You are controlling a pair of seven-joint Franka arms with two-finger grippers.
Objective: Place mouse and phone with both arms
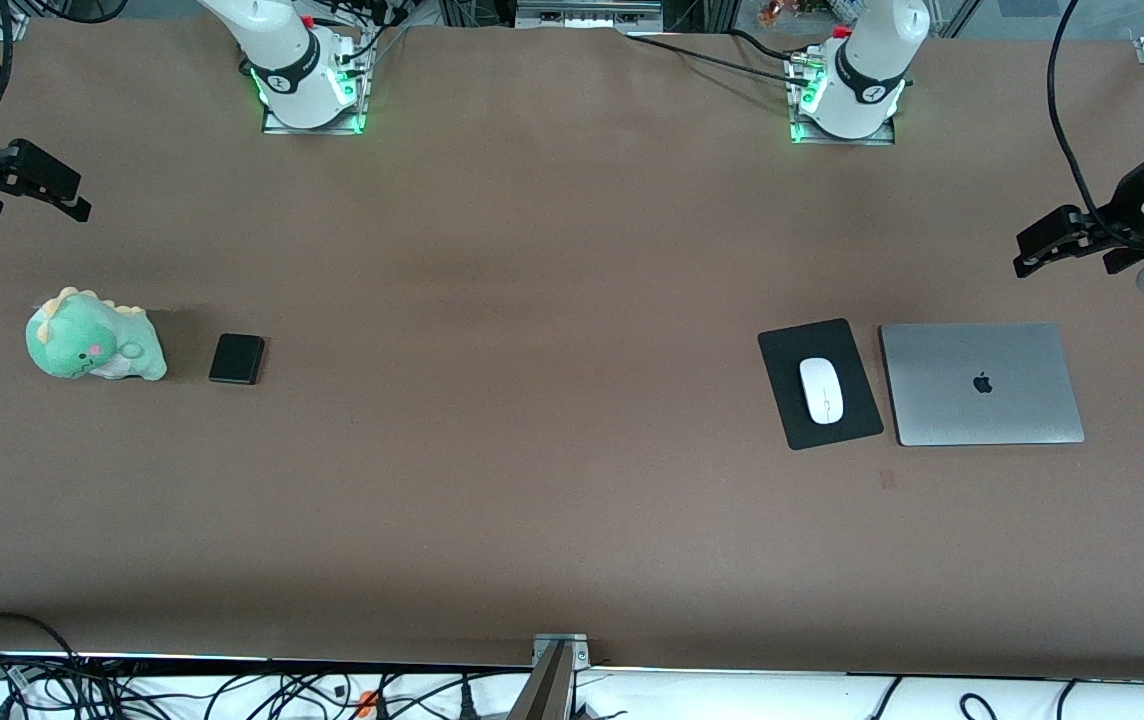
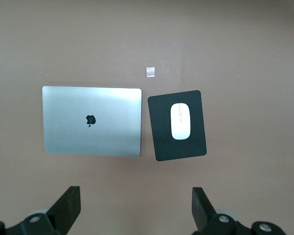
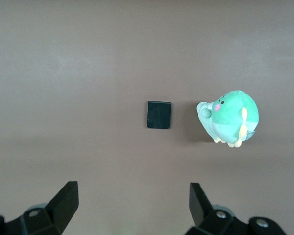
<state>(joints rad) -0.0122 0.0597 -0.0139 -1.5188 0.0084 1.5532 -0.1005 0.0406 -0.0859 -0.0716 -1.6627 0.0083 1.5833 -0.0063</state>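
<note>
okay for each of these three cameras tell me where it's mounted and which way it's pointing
Front view: high across the table, facing both arm bases; the left gripper and right gripper hang open over the table's ends.
Left wrist view: on the left arm's wrist, looking down at the mouse on its mouse pad beside the laptop; its own fingers show.
Right wrist view: on the right arm's wrist, looking down at the phone beside the plush dinosaur.
Each wrist view shares its things with the front view.
</note>
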